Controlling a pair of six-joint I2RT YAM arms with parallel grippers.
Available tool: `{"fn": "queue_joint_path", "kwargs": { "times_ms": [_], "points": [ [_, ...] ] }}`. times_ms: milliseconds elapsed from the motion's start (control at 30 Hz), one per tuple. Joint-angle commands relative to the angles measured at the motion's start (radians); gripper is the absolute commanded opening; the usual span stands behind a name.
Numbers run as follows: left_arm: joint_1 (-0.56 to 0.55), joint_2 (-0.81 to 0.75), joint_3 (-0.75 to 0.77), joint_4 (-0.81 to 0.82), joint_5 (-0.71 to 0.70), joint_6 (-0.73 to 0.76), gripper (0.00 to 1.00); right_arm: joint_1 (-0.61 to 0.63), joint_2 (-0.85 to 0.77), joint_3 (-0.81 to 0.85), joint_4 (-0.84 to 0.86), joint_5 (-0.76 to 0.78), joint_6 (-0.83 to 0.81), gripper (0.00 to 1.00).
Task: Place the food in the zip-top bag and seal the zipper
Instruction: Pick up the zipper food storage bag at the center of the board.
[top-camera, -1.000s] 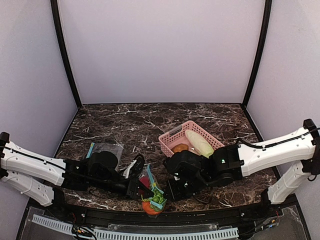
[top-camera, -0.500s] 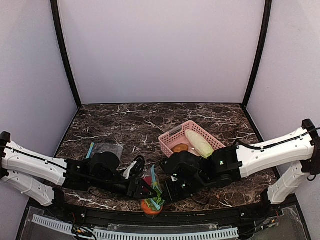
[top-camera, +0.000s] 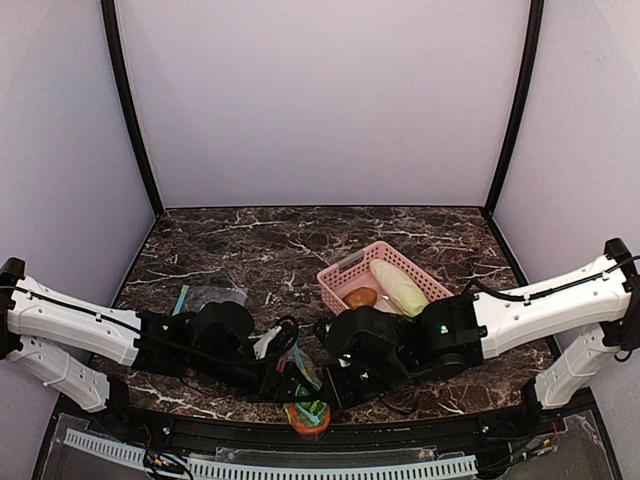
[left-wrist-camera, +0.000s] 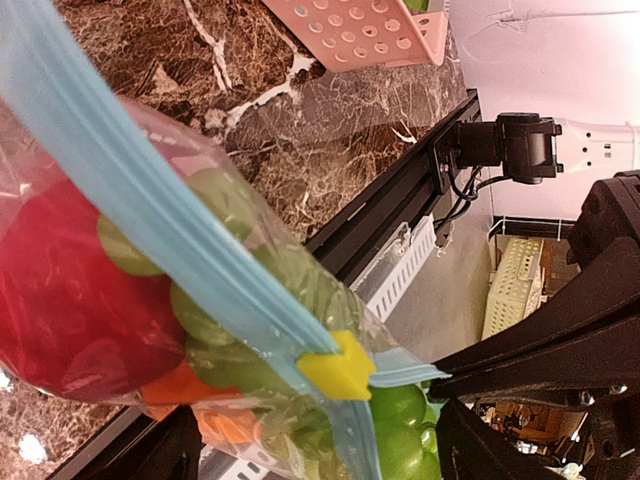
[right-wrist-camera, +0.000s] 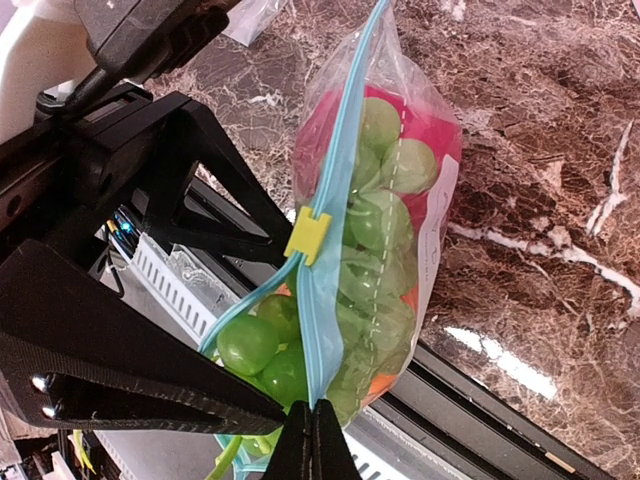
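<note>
The clear zip-top bag (right-wrist-camera: 425, 235) hangs over the table's near edge (top-camera: 306, 408). It holds a red fruit (left-wrist-camera: 70, 300), an orange piece (left-wrist-camera: 228, 424) and green grapes (right-wrist-camera: 245, 340); some grapes bulge out where the mouth gapes. The light blue zipper (right-wrist-camera: 345, 130) carries a yellow slider (right-wrist-camera: 307, 236) partway along. My right gripper (right-wrist-camera: 315, 415) is shut on the zipper's end below the slider (top-camera: 335, 386). My left gripper (left-wrist-camera: 320, 445) stands open, one finger on each side of the bag near the slider (left-wrist-camera: 340, 366), beside the right one (top-camera: 286, 382).
A pink slatted basket (top-camera: 338, 275) behind the right gripper holds a pale green vegetable (top-camera: 398, 285) and a brown-orange piece (top-camera: 362, 297). A second clear bag (top-camera: 200, 296) lies flat at the left. A black rail (right-wrist-camera: 520, 420) runs along the near edge.
My left gripper has opened and let go of the bag. My right gripper has shut on the zipper end. Both grippers and the bag shifted slightly toward the near edge.
</note>
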Motion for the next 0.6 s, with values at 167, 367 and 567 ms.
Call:
{"fn": "queue_joint_path", "kwargs": {
  "times_ms": [167, 367, 567],
  "points": [
    [-0.026, 0.071, 0.074, -0.337, -0.021, 0.141, 0.64, 0.02, -0.018, 0.024, 0.056, 0.028, -0.017, 0.0],
    [-0.029, 0.101, 0.101, -0.422, -0.09, 0.187, 0.61, 0.026, -0.023, 0.017, 0.09, 0.002, -0.035, 0.0],
    [-0.028, 0.13, 0.161, -0.548, -0.246, 0.237, 0.51, 0.036, -0.044, -0.019, 0.143, -0.084, -0.026, 0.0]
  ]
}}
